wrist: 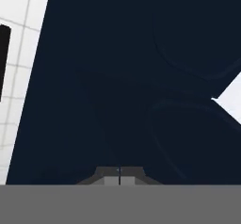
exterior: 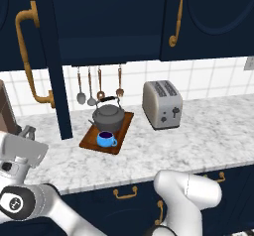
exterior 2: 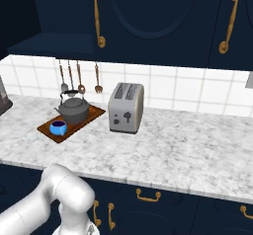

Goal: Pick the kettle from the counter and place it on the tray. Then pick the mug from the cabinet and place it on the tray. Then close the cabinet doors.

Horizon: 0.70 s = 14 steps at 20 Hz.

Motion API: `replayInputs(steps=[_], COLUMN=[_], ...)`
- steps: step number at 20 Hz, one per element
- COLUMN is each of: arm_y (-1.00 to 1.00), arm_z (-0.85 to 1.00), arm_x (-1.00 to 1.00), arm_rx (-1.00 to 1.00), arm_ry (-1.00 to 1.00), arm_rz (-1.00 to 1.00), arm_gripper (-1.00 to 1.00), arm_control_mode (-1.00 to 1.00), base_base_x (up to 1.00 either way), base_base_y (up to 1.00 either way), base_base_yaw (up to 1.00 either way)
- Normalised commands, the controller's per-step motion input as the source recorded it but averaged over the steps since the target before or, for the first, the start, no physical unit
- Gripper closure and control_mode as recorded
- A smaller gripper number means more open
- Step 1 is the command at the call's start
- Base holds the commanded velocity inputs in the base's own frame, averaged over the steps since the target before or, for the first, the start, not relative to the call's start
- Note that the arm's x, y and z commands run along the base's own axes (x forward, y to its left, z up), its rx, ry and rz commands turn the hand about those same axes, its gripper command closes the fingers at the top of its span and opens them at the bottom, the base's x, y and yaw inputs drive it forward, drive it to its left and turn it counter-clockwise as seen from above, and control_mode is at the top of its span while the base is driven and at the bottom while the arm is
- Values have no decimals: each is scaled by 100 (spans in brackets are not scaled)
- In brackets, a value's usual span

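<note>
The squat dark grey metal kettle (exterior: 108, 117) with its thin arched handle already sits on the flat reddish-brown wooden tray (exterior: 125, 129), and the small bright blue mug (exterior: 105, 139) stands on the tray's near end, just in front of the kettle; all of it rests on the long white-grey marbled counter (exterior: 188, 136), with a boxy silver toaster (exterior: 162, 104) on the counter beside the tray. So the carrying looks finished, and I judge the step in hand to be shutting the large dark navy wall cabinet (exterior: 109, 24) above the tray. One tall navy panelled cabinet door (exterior: 54, 66) with a long curved brass handle (exterior: 27, 56) stands swung out, edge-on over the tray's left side. The hand (wrist: 118, 177) has its fingertips pressed together, empty, close against a dark navy panel. The next move probably calls for a steady push on that door to swing it flush without clipping the kettle's handle.
</note>
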Motion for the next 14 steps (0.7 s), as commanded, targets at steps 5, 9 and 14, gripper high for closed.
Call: replayInputs(steps=[5, 9, 14], arm_y=[4, 0, -18], arm_z=[42, 43, 49], arm_x=[0, 0, 1], arm_rx=[-1, 0, 4], arm_ry=[-1, -3, -9], arm_rz=[2, 0, 0], arm_gripper=[100, 100, 100], arm_control_mode=[-100, -100, -100], base_base_x=[0, 0, 0], base_base_y=[0, 0, 0], base_base_yaw=[0, 0, 0])
